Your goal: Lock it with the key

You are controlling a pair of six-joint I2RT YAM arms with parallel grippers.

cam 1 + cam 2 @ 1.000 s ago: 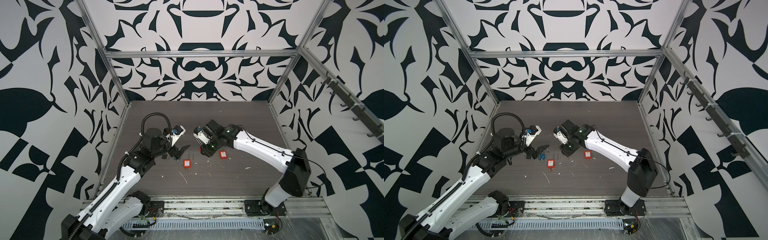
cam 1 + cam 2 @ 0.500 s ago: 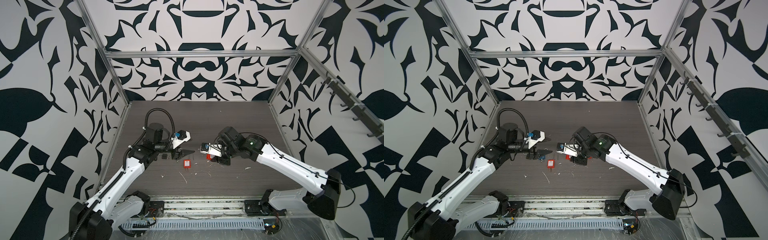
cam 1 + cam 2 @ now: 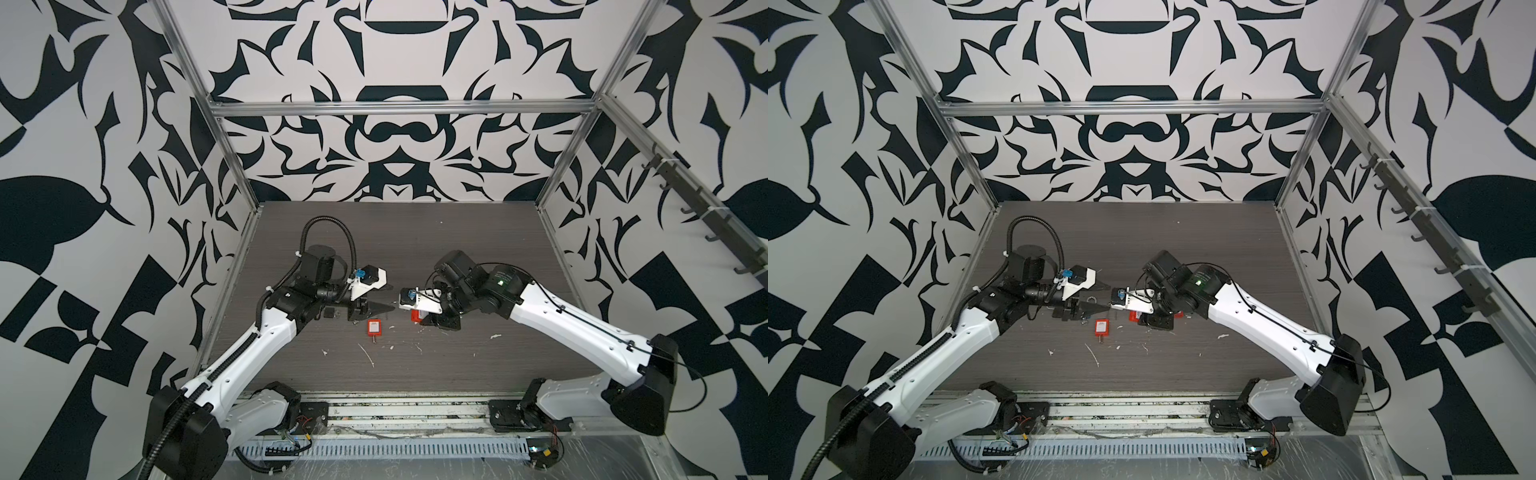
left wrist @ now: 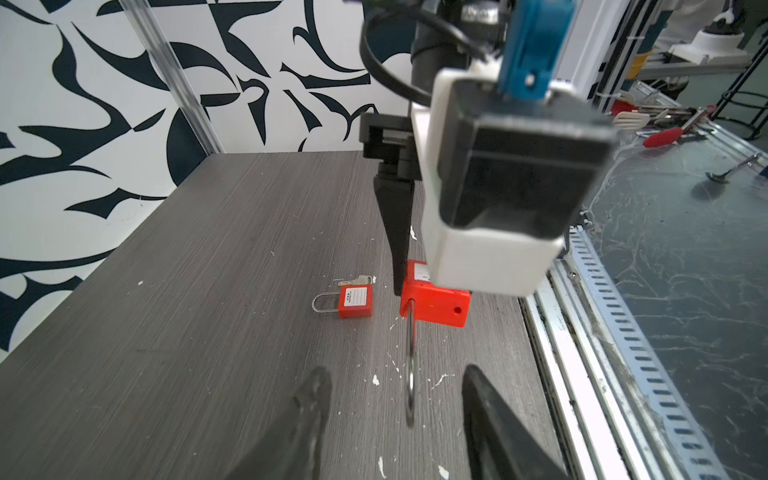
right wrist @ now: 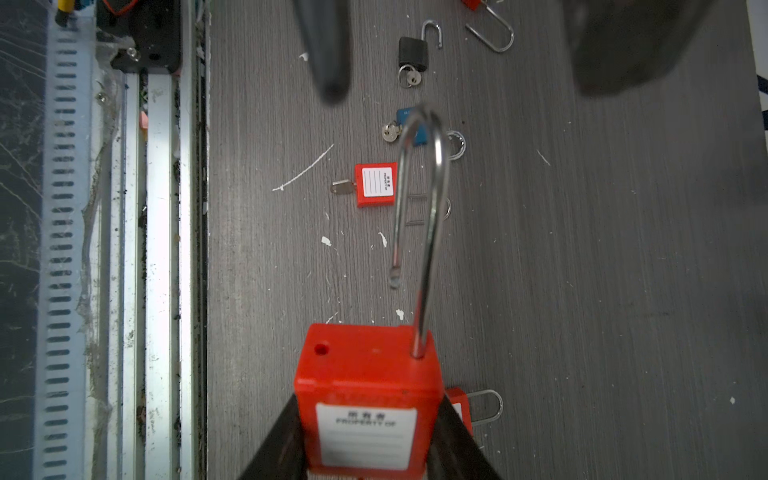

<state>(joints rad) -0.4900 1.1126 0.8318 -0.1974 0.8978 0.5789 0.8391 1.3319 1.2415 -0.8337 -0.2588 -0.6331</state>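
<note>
My right gripper (image 5: 370, 401) is shut on the body of a red long-shackle padlock (image 5: 370, 365), held above the table. Its steel shackle (image 5: 432, 187) stands open, free end out of its hole, and points toward my left gripper (image 4: 395, 374). The left gripper is open, one finger on each side of the shackle's bend (image 4: 410, 386), not touching it. In both top views the grippers meet mid-table, left gripper (image 3: 386, 297) facing the padlock (image 3: 414, 316). No key shows on the held padlock. A small red padlock (image 4: 354, 302) lies on the table with a key (image 4: 361, 280) in it.
A black padlock (image 5: 412, 52) and a blue padlock (image 5: 415, 129), both with key rings, lie beyond the shackle. Another small red padlock (image 5: 461, 409) lies under my right gripper. White specks litter the dark table (image 3: 457, 374). A metal rail (image 5: 162, 208) runs along the front edge.
My right arm has risen and turned, bringing the padlock toward the left gripper. The left gripper has narrowed its jaws around the shackle's bend.
</note>
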